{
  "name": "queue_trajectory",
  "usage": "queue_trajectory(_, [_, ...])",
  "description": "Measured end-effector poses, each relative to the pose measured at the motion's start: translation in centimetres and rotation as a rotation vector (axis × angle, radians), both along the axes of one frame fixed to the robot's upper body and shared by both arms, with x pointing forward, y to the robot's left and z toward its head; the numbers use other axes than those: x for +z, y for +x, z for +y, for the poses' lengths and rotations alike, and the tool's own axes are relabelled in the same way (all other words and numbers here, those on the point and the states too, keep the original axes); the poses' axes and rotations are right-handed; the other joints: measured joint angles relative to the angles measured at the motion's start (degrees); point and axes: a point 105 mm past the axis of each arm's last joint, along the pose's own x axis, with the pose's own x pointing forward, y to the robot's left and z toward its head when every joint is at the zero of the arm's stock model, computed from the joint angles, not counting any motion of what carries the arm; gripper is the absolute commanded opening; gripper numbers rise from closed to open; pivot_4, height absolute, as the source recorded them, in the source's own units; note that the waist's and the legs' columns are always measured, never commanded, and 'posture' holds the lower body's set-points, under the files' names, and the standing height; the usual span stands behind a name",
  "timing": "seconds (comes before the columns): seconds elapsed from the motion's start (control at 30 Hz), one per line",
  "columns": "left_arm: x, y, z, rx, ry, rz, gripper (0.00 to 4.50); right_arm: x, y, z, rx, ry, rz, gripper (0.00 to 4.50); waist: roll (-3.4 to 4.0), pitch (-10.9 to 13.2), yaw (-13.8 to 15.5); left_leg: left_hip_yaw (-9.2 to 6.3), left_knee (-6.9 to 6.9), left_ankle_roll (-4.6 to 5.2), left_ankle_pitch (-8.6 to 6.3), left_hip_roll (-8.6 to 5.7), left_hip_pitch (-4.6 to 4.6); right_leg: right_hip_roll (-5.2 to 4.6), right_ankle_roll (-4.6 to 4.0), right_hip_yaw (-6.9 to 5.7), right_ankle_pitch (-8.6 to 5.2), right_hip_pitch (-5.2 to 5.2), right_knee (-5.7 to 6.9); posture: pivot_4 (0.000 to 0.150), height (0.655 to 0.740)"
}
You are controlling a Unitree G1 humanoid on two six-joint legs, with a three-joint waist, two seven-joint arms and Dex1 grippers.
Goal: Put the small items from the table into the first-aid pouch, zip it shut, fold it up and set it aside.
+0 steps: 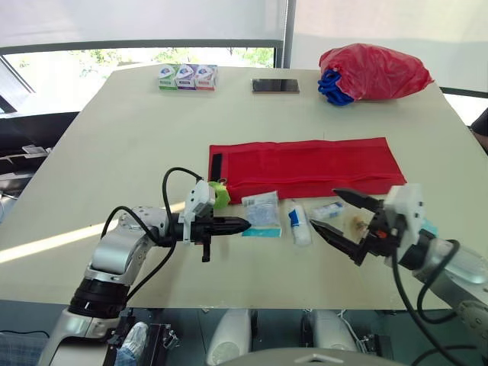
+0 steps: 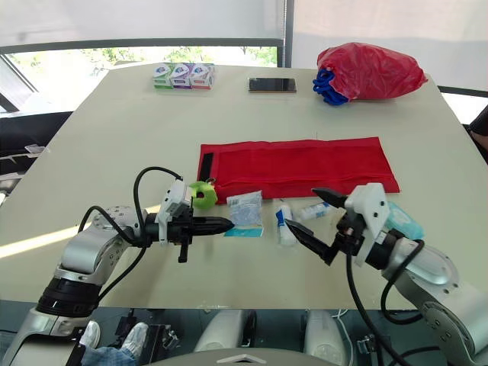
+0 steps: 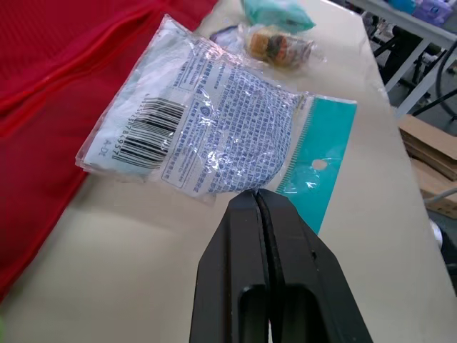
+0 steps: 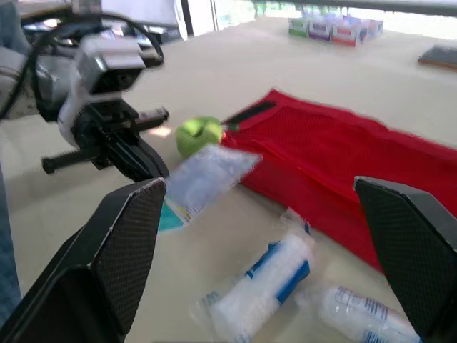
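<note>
1. Left wrist view: the left hand [image 3: 255, 194] has its two fingers pressed together and grips nothing.
2. Straight off its tips lies the gauze packet [image 3: 200, 136], at the packet's near edge; I cannot tell whether they touch.
3. The packet's long axis runs from the red pouch [image 1: 305, 164] toward the near edge of the surface [image 1: 114, 145], crosswise to the pointing fingers.
4. The right hand [image 1: 326, 210] is spread wide and empty, just beside the bandage roll [image 1: 299, 223] and farther from the packet.
5. The left hand looks nearer and would need to open first; the pouch lies flat just beyond, stretched left to right.
</note>
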Motion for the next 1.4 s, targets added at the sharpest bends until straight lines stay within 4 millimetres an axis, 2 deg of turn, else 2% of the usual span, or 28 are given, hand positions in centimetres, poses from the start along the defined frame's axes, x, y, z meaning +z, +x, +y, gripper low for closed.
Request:
queue_trajectory(0.07, [1.4,-0.1,-1.3,-0.037,-0.023,-0.055,0.04,-0.4,0.8,0.6,-0.032,0.07,0.107,4.5,-0.03,0.0,0.1,-0.08,0.0,0.0,0.0,-0.01,-0.05,-0.03,-0.01,-0.03,0.0,0.0,-0.02,0.15,0.74])
queue_trajectory(0.13, [1.9,-0.2,-1.8,-0.048,-0.027,-0.077,0.04,-0.5,0.9,1.2,-0.031,0.126,0.176,4.5,-0.02,0.0,0.0,-0.09,-0.03,0.0,0.0,-0.01,-0.06,-0.05,-0.01,0.03,0.01,-0.01,-0.01,0.15,0.74])
queue_trajectory(0.23, [2.9,-0.4,-3.3,-0.08,-0.042,-0.107,0.04,0.1,1.0,2.8,-0.022,0.258,0.285,4.5,-0.01,0.0,-0.1,-0.1,-0.03,0.0,0.0,-0.02,-0.08,-0.04,-0.01,0.05,0.01,-0.03,-0.01,0.15,0.74])
queue_trajectory(0.4, [3.2,-0.6,-4.2,-0.102,-0.038,-0.117,0.04,0.1,1.4,3.7,-0.054,0.32,0.394,4.5,0.0,0.0,-0.1,-0.05,-0.03,0.0,0.0,-0.05,-0.07,0.02,0.0,-0.04,0.01,-0.06,0.0,0.15,0.74])
queue_trajectory(0.47, [3.2,-0.6,-4.3,-0.103,-0.034,-0.113,0.04,0.6,1.6,4.0,-0.056,0.342,0.406,4.5,-0.01,0.0,-0.1,-0.04,-0.02,0.01,0.01,-0.06,-0.07,0.05,0.01,-0.04,0.01,-0.08,0.01,0.15,0.74])
queue_trajectory(0.5, [3.2,-0.6,-4.3,-0.103,-0.034,-0.114,0.0,0.8,1.6,4.0,-0.056,0.349,0.41,3.98,0.0,0.0,-0.1,-0.05,-0.02,0.01,0.01,-0.06,-0.08,0.06,0.01,-0.04,0.01,-0.08,0.01,0.15,0.74])
queue_trajectory(0.53, [3.3,-0.6,-4.4,-0.103,-0.034,-0.118,0.0,1.0,1.6,4.1,-0.057,0.357,0.413,3.7,0.0,0.0,-0.1,-0.05,-0.02,0.01,0.01,-0.06,-0.08,0.07,0.01,-0.05,0.01,-0.09,0.02,0.15,0.74])
queue_trajectory(0.6, [3.5,-0.5,-4.4,-0.102,-0.036,-0.125,0.0,1.2,1.7,4.1,-0.064,0.361,0.415,2.6,0.0,0.0,-0.1,-0.05,-0.03,0.01,0.0,-0.06,-0.08,0.08,0.01,-0.04,0.01,-0.09,0.02,0.15,0.74])
queue_trajectory(0.63, [3.5,-0.4,-4.5,-0.101,-0.036,-0.127,0.0,1.2,1.7,4.0,-0.066,0.356,0.416,2.28,0.0,0.0,-0.1,-0.04,-0.03,0.01,0.0,-0.06,-0.08,0.09,0.01,-0.03,0.01,-0.09,0.02,0.15,0.74])
queue_trajectory(0.73, [3.7,-0.3,-4.6,-0.097,-0.037,-0.129,0.0,1.1,1.7,3.6,-0.081,0.34,0.418,0.81,-0.01,0.0,-0.1,-0.04,-0.03,0.02,0.0,-0.06,-0.11,0.11,0.02,-0.02,0.01,-0.12,0.02,0.15,0.74])
queue_trajectory(0.8, [3.8,0.0,-4.7,-0.089,-0.036,-0.124,0.0,1.3,1.5,3.8,-0.066,0.349,0.423,0.22,-0.01,0.0,-0.1,-0.06,-0.03,0.02,0.01,-0.05,-0.12,0.15,0.02,-0.02,0.01,-0.12,0.03,0.15,0.74])
queue_trajectory(1.1, [3.6,0.3,-5.3,-0.061,-0.049,-0.079,0.0,1.1,1.6,3.4,-0.088,0.324,0.416,0.1,-0.04,0.0,-0.1,-0.08,0.04,0.02,0.01,-0.04,-0.44,0.24,0.03,0.09,0.02,-0.42,0.08,0.15,0.74])
queue_trajectory(1.2, [3.9,0.5,-5.2,-0.045,-0.058,-0.072,0.7,1.2,1.8,3.3,-0.096,0.332,0.413,0.1,-0.05,0.0,-0.1,-0.09,0.06,0.02,0.01,-0.04,-0.47,0.27,0.03,0.13,0.02,-0.44,0.08,0.15,0.74])
queue_trajectory(1.3, [4.7,0.9,-4.5,-0.035,-0.051,-0.109,1.91,0.8,2.0,2.9,-0.122,0.32,0.423,0.1,-0.05,0.0,-0.1,-0.1,0.07,0.02,0.01,-0.04,-0.47,0.37,0.03,0.28,0.02,-0.45,0.08,0.15,0.74])
queue_trajectory(1.33, [5.0,1.2,-4.2,-0.023,-0.044,-0.125,2.1,0.6,2.1,2.8,-0.133,0.315,0.424,0.1,-0.04,0.0,-0.1,-0.1,0.07,0.01,0.01,-0.04,-0.47,0.41,0.03,0.34,0.01,-0.45,0.08,0.15,0.74])
queue_trajectory(1.37, [5.3,2.1,-3.1,0.015,-0.026,-0.158,2.74,0.2,2.2,2.5,-0.153,0.311,0.426,0.1,-0.04,0.0,-0.1,-0.1,0.07,0.01,0.01,-0.05,-0.46,0.51,0.03,0.46,0.01,-0.46,0.09,0.15,0.74])
queue_trajectory(1.4, [5.3,2.3,-2.8,0.028,-0.02,-0.163,3.12,0.2,2.2,2.5,-0.156,0.311,0.427,0.1,-0.04,0.0,-0.1,-0.09,0.07,0.01,0.01,-0.05,-0.46,0.54,0.03,0.48,0.01,-0.46,0.08,0.15,0.74])
